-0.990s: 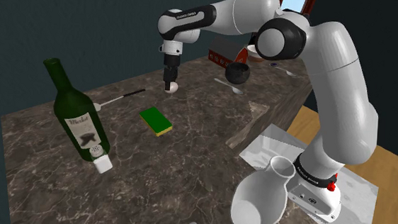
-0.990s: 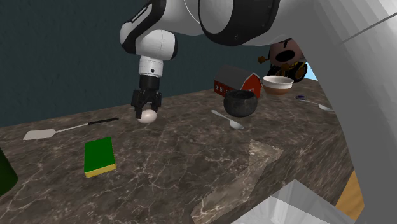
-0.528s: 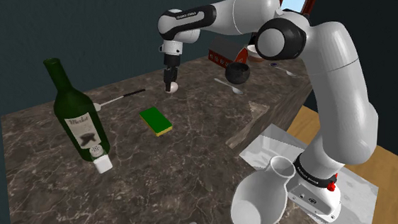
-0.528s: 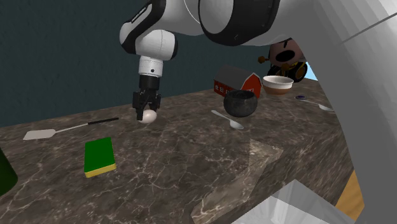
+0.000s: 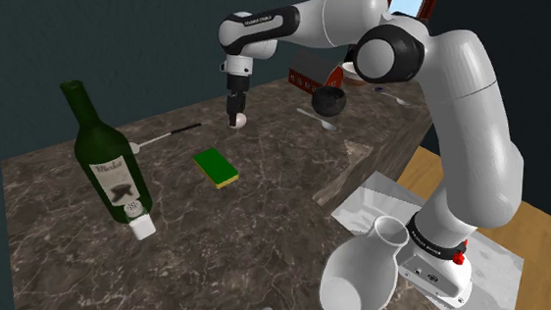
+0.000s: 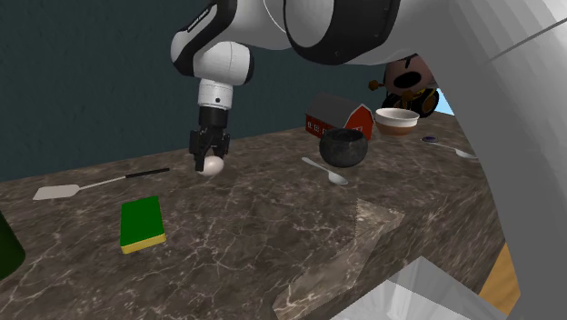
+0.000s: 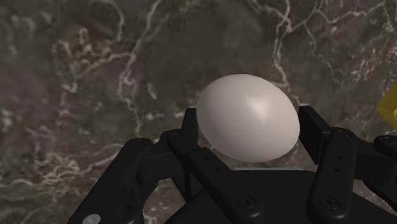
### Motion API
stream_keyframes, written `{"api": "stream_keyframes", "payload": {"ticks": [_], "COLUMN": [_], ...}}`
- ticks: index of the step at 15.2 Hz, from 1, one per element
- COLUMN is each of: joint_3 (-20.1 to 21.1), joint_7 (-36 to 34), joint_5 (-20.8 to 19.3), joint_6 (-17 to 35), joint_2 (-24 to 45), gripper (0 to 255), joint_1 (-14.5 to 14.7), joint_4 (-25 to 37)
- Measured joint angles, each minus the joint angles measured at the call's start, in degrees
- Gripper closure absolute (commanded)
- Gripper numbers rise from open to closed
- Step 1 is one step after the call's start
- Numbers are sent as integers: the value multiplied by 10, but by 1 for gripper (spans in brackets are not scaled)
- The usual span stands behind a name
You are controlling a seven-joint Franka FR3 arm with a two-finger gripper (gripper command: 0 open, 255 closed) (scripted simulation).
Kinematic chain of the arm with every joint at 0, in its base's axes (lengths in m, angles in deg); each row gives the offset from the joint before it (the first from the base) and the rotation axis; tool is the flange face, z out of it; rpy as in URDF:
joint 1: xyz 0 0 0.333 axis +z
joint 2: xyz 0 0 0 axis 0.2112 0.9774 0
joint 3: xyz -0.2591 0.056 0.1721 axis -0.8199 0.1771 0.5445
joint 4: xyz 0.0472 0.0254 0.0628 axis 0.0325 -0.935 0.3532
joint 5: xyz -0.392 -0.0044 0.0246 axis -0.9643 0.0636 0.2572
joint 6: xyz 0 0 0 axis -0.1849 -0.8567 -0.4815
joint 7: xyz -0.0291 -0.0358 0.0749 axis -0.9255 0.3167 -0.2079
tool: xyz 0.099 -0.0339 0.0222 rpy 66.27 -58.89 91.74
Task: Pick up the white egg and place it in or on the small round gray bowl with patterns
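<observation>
Bench (image 5: 291, 189): hard, dark marbled stone. If the egg dropped here it would likely crack, or roll toward an edge.
Bowl (image 6: 343, 150): small, dark gray and empty, well apart to the right of the egg on the far side of the bench. A spoon (image 6: 325, 171) lies just on its near side and a red barn-shaped box (image 6: 341, 114) stands behind it. A low carry could clip the spoon or knock the rim.
Egg (image 7: 248, 118): pale, smooth and rounded, held low over the far part of the bench. The contact is on curved shell, so I judge that a jerk or a harder squeeze could make it slip out.
Arm (image 5: 462, 121): rises from the stand, bends over the bench to the far left, and its last link points straight down.
Gripper (image 6: 210, 156): closed in on the egg with one finger on each side. I cannot tell whether the egg is clear of the bench.
</observation>
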Motion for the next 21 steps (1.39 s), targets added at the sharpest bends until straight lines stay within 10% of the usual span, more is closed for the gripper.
{"api": "stream_keyframes", "payload": {"ticks": [21], "joint_3": [2], "joint_7": [-41], "joint_5": [-5], "joint_6": [-133], "joint_2": [-26], "gripper": [255], "joint_1": [-5], "joint_4": [113]}}
